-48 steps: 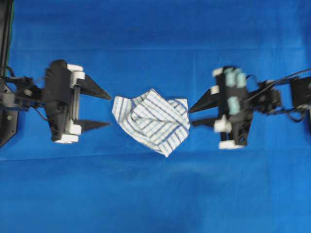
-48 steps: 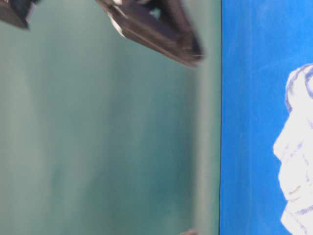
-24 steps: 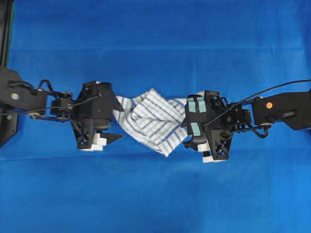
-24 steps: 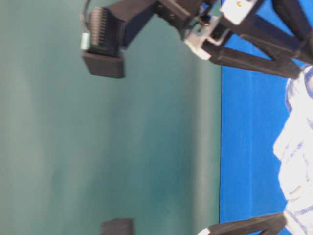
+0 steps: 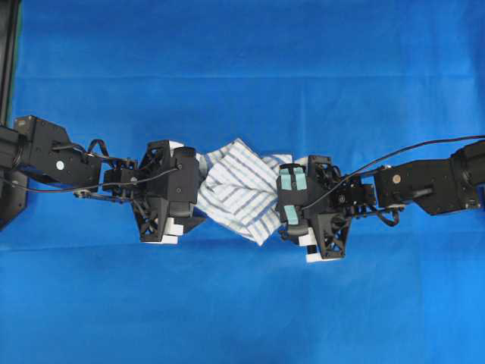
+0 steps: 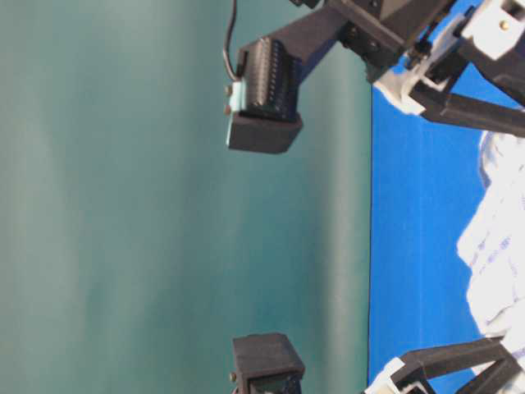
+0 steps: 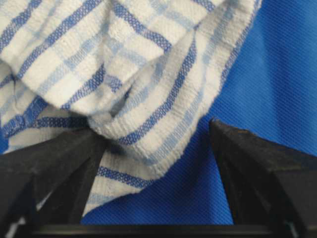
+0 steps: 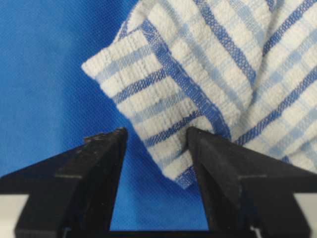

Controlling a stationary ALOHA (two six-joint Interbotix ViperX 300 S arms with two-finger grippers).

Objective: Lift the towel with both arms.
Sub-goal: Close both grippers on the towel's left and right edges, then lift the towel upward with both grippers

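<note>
The towel, white with thin blue and grey stripes, lies crumpled on the blue cloth between my two arms. My left gripper is at its left edge. In the left wrist view the left gripper is open, and a folded towel edge lies between the fingers, against the left one. My right gripper, with teal tape patches, is at the right edge. It is also open, and a corner of the towel sits inside the gap beside the right finger. The towel rests on the cloth.
A plain blue cloth covers the whole table. A black frame runs along the far left edge. The table-level view shows a green wall, with black arm parts at its top and bottom.
Both arms have closed in on the towel from either side and come down low. Their open jaws now straddle its left and right edges. The towel has not moved.
</note>
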